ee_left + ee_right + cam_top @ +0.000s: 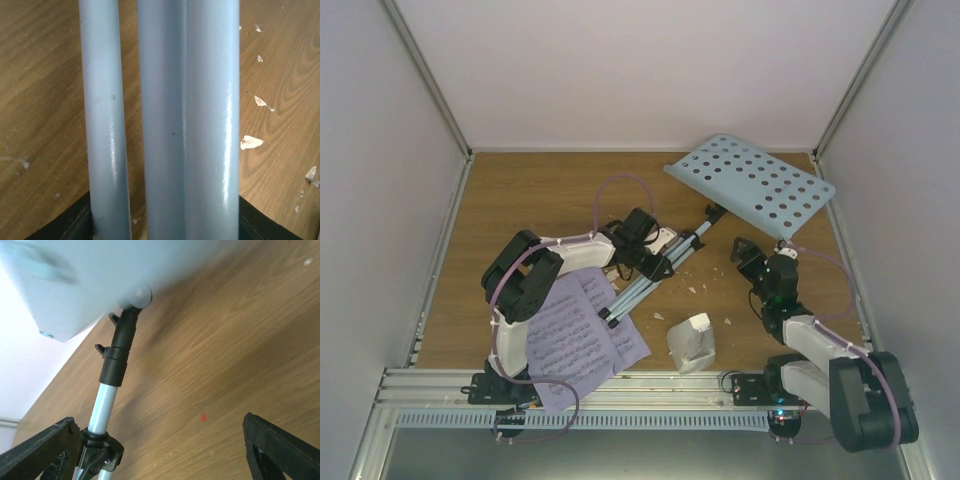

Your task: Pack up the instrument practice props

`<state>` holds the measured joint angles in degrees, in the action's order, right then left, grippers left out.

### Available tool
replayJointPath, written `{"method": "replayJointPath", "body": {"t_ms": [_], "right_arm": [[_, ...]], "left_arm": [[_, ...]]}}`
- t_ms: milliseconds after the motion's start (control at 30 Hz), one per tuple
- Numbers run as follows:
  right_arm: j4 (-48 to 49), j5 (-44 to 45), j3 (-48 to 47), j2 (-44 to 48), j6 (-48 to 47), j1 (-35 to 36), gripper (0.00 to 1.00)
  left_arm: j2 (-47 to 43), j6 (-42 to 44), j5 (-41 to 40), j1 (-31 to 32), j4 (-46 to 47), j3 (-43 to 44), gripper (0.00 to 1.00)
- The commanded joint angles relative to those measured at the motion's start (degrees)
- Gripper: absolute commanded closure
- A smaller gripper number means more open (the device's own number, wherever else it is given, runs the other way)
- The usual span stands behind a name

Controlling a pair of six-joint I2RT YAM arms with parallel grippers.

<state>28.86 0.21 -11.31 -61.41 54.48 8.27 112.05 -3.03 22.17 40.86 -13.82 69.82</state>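
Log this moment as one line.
left fingers: clamped on music stand legs | right fingers: open, empty, near tray | sheet music, metronome: on table

Pale-blue music stand point(752, 185) — its tray is dotted with rows of round holes, its tubes are glossy blue-grey, and its joints are black. The sheet music point(582, 335) is lavender, lined with dark notation. The metronome point(692, 342) looks white, perhaps under a clear cover. Warm brown wood-grain bench point(520, 200) — flecked with white crumbs point(250, 142).
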Motion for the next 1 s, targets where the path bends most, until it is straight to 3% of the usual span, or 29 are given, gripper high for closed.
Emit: {"method": "replayJointPath", "body": {"t_ms": [0, 333, 633, 800, 967], "right_arm": [[-7.8, 8.1, -1.4, 4.1, -1.2, -0.9, 0.08], [-20.2, 19.3, -3.1, 15.5, -2.9, -1.2, 0.01], [-25.4, 24.5, -9.1, 21.5, -9.3, -1.3, 0.01], [-25.8, 25.5, -10.9, 24.6, -12.9, -1.2, 0.00], [-24.6, 25.4, -13.5, 24.4, -19.9, -1.2, 0.01]], "left_arm": [[-1.2, 7.0, 3.4, -0.4, 20.1, 5.0, 1.00], [-0.3, 10.8, 4.9, -1.1, 18.5, 6.3, 1.00], [0.8, 19.4, 7.1, -1.5, 15.5, 9.0, 1.00], [2.7, 19.0, 7.2, -2.7, 12.5, 13.0, 0.99], [-1.3, 16.5, 8.3, -2.8, 15.0, 9.9, 0.71]]}}
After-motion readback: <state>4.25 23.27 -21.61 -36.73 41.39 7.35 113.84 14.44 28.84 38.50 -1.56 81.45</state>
